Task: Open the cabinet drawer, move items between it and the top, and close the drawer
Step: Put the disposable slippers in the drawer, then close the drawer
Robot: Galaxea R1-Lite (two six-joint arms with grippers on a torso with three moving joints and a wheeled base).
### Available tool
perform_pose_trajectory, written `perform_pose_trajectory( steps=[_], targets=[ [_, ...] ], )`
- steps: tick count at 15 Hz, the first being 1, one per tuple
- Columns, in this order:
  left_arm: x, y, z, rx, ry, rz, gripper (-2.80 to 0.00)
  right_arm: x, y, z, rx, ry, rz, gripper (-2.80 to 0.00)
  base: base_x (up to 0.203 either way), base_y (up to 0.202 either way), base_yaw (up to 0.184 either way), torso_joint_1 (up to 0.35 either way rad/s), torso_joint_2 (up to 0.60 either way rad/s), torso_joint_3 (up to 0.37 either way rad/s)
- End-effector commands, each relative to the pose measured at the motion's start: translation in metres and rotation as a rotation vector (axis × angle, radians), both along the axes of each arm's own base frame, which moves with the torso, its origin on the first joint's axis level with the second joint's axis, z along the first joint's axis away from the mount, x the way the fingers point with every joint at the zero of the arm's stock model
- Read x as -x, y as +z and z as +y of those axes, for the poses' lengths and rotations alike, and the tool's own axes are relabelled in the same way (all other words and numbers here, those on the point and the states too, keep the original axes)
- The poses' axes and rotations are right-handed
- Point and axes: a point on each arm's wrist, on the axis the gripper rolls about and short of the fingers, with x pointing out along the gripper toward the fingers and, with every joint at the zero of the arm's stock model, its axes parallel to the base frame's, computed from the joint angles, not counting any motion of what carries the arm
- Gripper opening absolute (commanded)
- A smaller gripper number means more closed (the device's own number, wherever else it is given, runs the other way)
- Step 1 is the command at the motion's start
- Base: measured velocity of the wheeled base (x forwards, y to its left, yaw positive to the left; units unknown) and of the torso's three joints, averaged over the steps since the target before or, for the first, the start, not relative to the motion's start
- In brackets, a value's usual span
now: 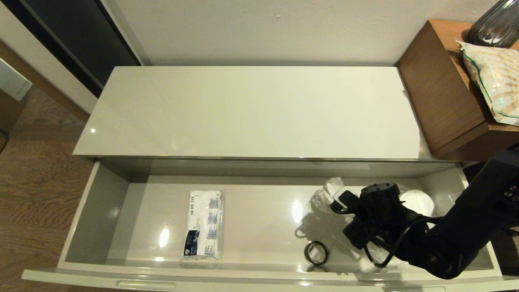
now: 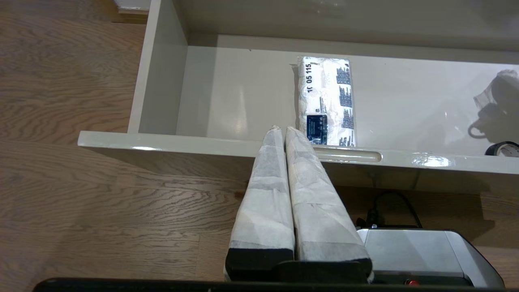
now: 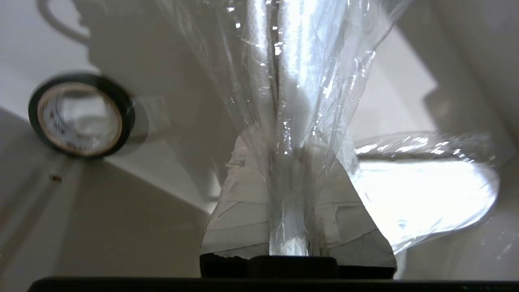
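Note:
The cabinet drawer [image 1: 97,202] stands pulled out below the glossy cream top [image 1: 251,113], which is bare. A white tissue pack [image 1: 204,224] with a dark blue label lies flat on the drawer floor left of the middle, also in the left wrist view [image 2: 326,101]. At the drawer's right end, my right gripper [image 1: 367,239] reaches down inside and is shut on the clear plastic of the white slippers [image 1: 413,202]. In the right wrist view the film [image 3: 308,61] bunches between the fingers [image 3: 243,211]. My left gripper [image 2: 284,129] is shut and empty, just outside the drawer front [image 2: 162,142].
A small black ring [image 1: 316,252] lies on the drawer floor close to the left of the right gripper. A brown wooden unit [image 1: 442,89] with a patterned bag [image 1: 492,81] and a dark vase [image 1: 496,24] stands to the right. A slot handle [image 2: 348,155] is beside the left fingertips.

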Motion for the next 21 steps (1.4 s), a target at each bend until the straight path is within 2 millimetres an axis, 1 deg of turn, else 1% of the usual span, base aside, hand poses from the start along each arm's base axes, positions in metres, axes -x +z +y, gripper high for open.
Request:
perform_pose_trajectory(
  steps=[1,3,4,6,8,10,11,13,15,16,17,18,19,21],
  targets=[
    [0.000,0.000,0.000,0.000,0.001,0.002,-2.80,0.000,-0.009,0.000,0.018,-0.006,0.022,0.00,0.000,0.000,0.000,0.000,0.00,0.000],
    [0.000,0.000,0.000,0.000,0.001,0.002,-2.80,-0.001,-0.006,0.000,0.012,-0.009,0.011,0.00,0.000,0.000,0.000,0.000,0.00,0.000],
    [0.000,0.000,0.000,0.000,0.001,0.002,-2.80,0.000,-0.001,0.000,0.004,-0.009,-0.003,0.00,0.000,0.000,0.000,0.000,0.00,0.000],
    [0.000,0.000,0.000,0.000,0.001,0.002,-2.80,0.006,0.020,-0.003,-0.024,0.000,-0.044,0.00,0.000,0.000,0.000,0.000,0.00,0.000],
    [0.000,0.000,0.000,0.000,0.001,0.002,-2.80,0.018,0.042,-0.008,-0.050,0.010,-0.079,0.00,0.000,0.000,0.000,0.000,0.00,0.000],
    [0.000,0.000,0.000,0.000,0.001,0.002,-2.80,0.029,0.069,-0.013,-0.079,0.004,-0.129,0.00,0.000,0.000,0.000,0.000,0.00,0.000],
    [0.000,0.000,0.000,0.000,0.001,0.002,-2.80,0.039,0.089,-0.018,-0.097,-0.002,-0.156,0.00,0.000,0.000,0.000,0.000,0.00,0.000],
    [0.000,0.000,0.000,0.000,0.001,0.002,-2.80,0.063,0.128,-0.029,-0.144,-0.032,-0.163,0.00,0.000,0.000,0.000,0.000,0.00,0.000],
    [0.000,0.000,0.000,0.000,0.001,0.002,-2.80,0.092,0.166,-0.043,-0.197,-0.105,-0.073,0.00,0.000,0.000,0.000,0.000,0.00,0.000],
    [0.000,0.000,0.000,0.000,0.001,0.002,-2.80,0.112,0.187,-0.052,-0.256,-0.174,-0.029,-2.80,0.000,0.000,0.000,0.000,0.00,0.000],
    [0.000,0.000,0.000,0.000,0.001,0.002,-2.80,0.132,0.204,-0.062,-0.332,-0.244,-0.014,-2.80,0.000,0.000,0.000,0.000,0.00,0.000],
    [0.000,0.000,0.000,0.000,0.001,0.002,-2.80,0.154,0.214,-0.072,-0.406,-0.318,0.000,-2.80,0.000,0.000,0.000,0.000,0.00,0.000],
    [0.000,0.000,0.000,0.000,0.001,0.002,-2.80,0.176,0.218,-0.082,-0.475,-0.394,0.019,-2.80,0.000,0.000,0.000,0.000,0.00,0.000],
    [0.000,0.000,0.000,0.000,0.001,0.002,-2.80,0.211,0.211,-0.096,-0.591,-0.579,0.105,-2.80,0.000,0.000,0.000,0.000,0.00,0.000]
  ],
)
